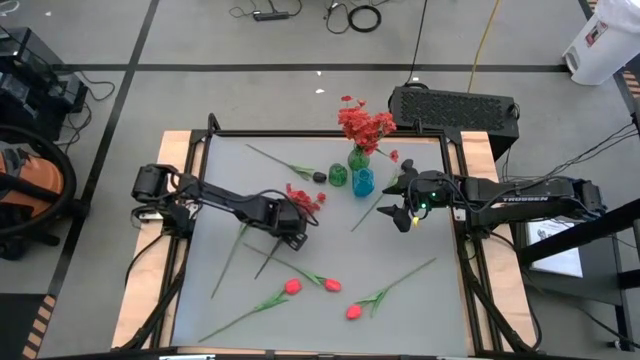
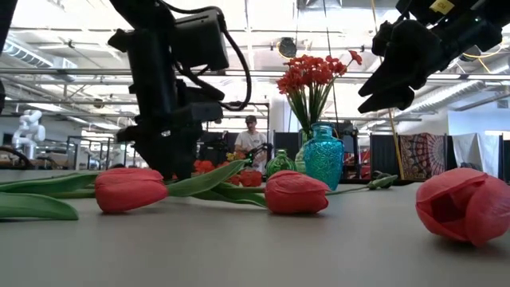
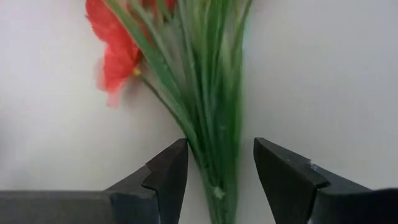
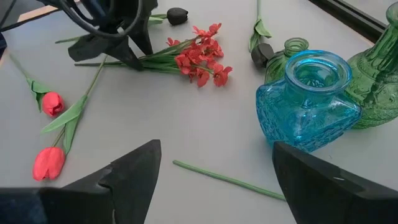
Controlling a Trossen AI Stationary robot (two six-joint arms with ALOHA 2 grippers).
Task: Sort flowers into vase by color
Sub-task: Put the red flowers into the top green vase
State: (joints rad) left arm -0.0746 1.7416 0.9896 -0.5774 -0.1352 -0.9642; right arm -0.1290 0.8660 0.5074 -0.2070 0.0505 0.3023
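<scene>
A spray of red clustered blossoms [image 1: 305,197] [image 4: 202,59] lies flat on the table, its bundled green stems [image 3: 214,124] running between the open fingers of my left gripper [image 1: 292,225] [image 3: 221,165]. My right gripper [image 1: 405,212] [image 4: 217,168] hangs open above the table beside the blue vase [image 1: 363,182] [image 4: 308,102] and holds nothing. A tall green vase [image 1: 357,158] holds a bunch of red flowers [image 1: 365,125]. A small green vase [image 1: 337,176] stands beside it. Three red tulips [image 1: 292,286] [image 1: 330,285] [image 1: 353,311] lie near the near edge. Dark buds [image 1: 319,176] [image 4: 261,55] lie by the vases. My left gripper comes down from above with its fingers across the spray's stem bundle [image 3: 205,155], one on each side. One finger [image 3: 171,168] stands right beside the stems; whether it touches them I cannot tell. The spray lies on the table.
A bare green stem [image 4: 230,180] lies on the table under my right gripper. More thin stems [image 1: 232,255] lie scattered toward the near left. A raised black frame [image 1: 300,133] edges the table. A person [image 2: 251,127] shows far behind in the room.
</scene>
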